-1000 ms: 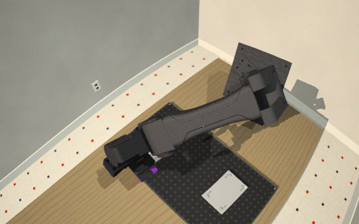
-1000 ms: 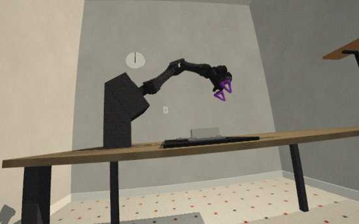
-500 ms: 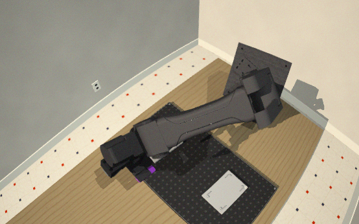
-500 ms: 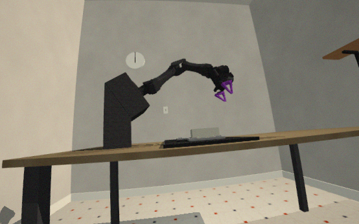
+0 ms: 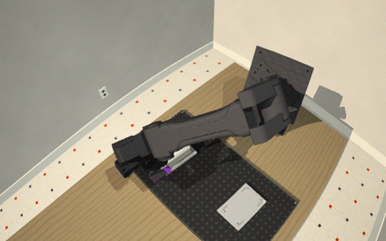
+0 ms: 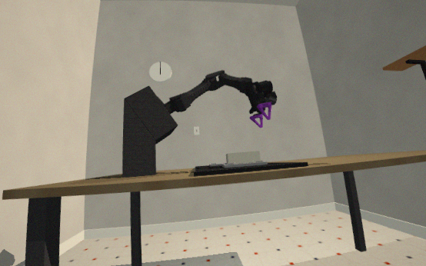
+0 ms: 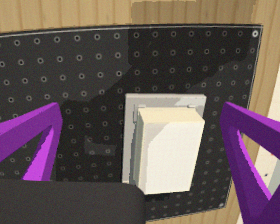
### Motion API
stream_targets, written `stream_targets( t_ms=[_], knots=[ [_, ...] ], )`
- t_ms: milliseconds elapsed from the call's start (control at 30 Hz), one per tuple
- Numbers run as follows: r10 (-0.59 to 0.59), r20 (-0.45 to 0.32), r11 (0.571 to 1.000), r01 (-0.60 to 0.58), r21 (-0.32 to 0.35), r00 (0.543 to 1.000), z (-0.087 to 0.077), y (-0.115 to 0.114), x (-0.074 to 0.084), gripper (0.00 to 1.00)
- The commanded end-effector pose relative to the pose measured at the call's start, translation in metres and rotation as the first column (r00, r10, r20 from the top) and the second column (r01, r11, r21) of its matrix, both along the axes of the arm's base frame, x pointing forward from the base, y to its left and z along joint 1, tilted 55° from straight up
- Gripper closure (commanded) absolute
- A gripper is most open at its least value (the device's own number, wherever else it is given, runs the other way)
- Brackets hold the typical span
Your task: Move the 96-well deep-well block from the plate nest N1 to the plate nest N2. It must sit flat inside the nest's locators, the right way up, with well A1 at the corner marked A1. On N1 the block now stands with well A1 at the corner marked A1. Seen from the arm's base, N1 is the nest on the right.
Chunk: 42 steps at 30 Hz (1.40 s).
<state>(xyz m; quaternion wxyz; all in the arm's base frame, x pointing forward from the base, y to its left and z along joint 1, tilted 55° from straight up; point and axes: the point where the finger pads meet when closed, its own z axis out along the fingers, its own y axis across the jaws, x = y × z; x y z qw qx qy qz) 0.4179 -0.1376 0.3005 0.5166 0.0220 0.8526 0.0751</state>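
The single arm (image 5: 202, 123) reaches out from its slanted dark pedestal (image 6: 140, 127), running toward about 8 o'clock in the top view and toward 3 o'clock in the exterior view. Its upper link climbs to a raised elbow (image 6: 215, 78), from which the forearm drops to the wrist (image 6: 261, 90) (a bulky dark block). The gripper (image 6: 262, 114) hangs from the wrist pointing down toward about 7 o'clock, well above the surface. Its two purple triangular fingers are spread to their full width, at 9 and 3 o'clock of the wrist view, with nothing gripped between them.
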Motion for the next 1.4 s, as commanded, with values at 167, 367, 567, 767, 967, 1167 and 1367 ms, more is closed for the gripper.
stream_targets(
  t_ms=[167, 367, 567, 767, 967, 1167, 1367],
  knots=[
    [0.045, -0.053, 0.999, -0.043, 0.029, 0.998, -0.029, -0.011, 0.002, 0.0],
    [0.045, -0.053, 0.999, -0.043, 0.029, 0.998, -0.058, -0.016, 0.002, 0.0],
    [0.09, -0.111, 0.993, -0.081, 0.083, 0.99, -0.078, -0.019, 0.001, 0.0],
    [0.09, -0.112, 0.993, -0.081, 0.084, 0.99, -0.108, -0.022, -0.001, 0.0],
    [0.135, -0.155, 0.983, -0.112, 0.148, 0.979, -0.138, -0.024, -0.006, 0.0],
    [0.135, -0.155, 0.983, -0.112, 0.148, 0.979, -0.158, -0.025, -0.01, 0.0],
    [0.135, -0.156, 0.983, -0.112, 0.148, 0.979, -0.172, -0.026, -0.013, 0.0]
  ],
)
